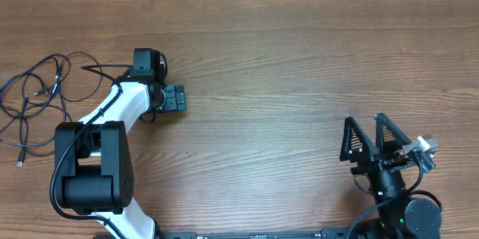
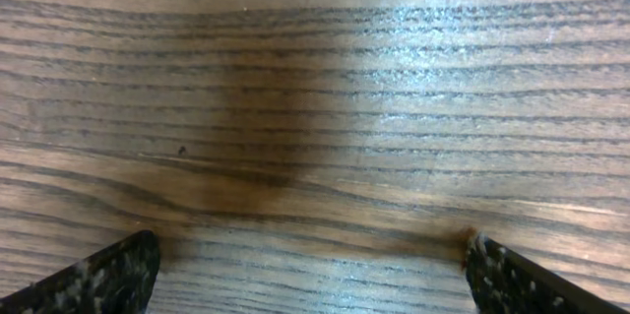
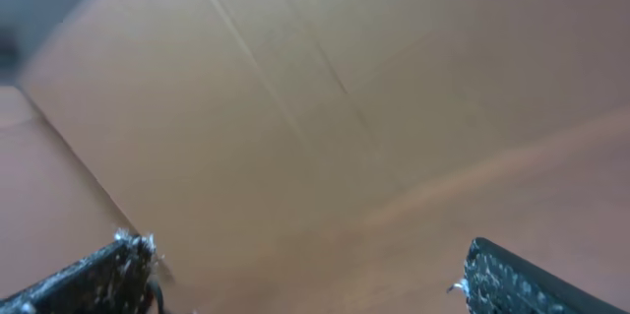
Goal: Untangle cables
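The cables (image 1: 39, 89) lie in loose black loops at the far left of the wooden table, with a small plug end (image 1: 20, 162) near the left edge. My left gripper (image 1: 176, 98) points down over bare wood to the right of the cables, apart from them. In the left wrist view its fingers (image 2: 313, 273) are wide open with only wood grain between them. My right gripper (image 1: 364, 120) is open and empty at the lower right, far from the cables. Its wrist view (image 3: 307, 267) shows spread fingers and a blurred brown surface.
The left arm's white link and black base (image 1: 93, 168) stand at the lower left beside the cables. The right arm's base (image 1: 404, 213) is at the lower right edge. Bare wood table (image 1: 284, 59) spans the middle and the back.
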### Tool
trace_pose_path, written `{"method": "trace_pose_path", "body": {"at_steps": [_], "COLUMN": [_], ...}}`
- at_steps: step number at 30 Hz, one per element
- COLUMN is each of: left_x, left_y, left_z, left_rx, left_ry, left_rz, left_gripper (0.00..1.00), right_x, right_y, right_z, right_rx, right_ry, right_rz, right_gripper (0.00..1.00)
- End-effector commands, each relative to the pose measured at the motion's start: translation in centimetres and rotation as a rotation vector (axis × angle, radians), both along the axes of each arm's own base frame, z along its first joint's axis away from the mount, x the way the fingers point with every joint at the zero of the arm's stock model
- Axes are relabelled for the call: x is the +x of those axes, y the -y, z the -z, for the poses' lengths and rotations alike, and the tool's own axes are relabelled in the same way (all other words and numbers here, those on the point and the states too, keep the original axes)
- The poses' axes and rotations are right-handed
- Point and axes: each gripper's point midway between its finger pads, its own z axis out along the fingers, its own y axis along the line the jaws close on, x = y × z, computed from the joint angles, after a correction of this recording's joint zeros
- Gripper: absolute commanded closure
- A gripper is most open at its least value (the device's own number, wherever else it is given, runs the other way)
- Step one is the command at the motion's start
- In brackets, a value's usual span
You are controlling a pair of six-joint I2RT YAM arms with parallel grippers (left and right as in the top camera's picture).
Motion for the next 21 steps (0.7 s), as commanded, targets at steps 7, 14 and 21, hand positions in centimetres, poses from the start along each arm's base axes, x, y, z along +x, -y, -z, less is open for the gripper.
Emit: {"method": "trace_pose_path", "body": {"at_steps": [7, 14, 21], "left_x": [-7.3, -7.3, -7.3], "left_y": [0.6, 0.6, 0.6], "left_z": [7.1, 7.1, 7.1], "left_rx": [-0.047, -0.047, -0.047], "left_ry": [-0.279, -0.279, -0.279], "left_rz": [0.011, 0.011, 0.011], "left_gripper": [0.0, 0.0, 0.01], "right_x": [1.8, 2.0, 2.0], "right_y": [-0.1, -0.2, -0.3], "right_z": [6.1, 8.3, 9.8], "right_rx": [-0.013, -0.032, -0.05], "right_ry": [-0.064, -0.145, -0.203], "right_rz": [0.014, 0.014, 0.007], "right_gripper": [0.0, 0.0, 0.0]}}
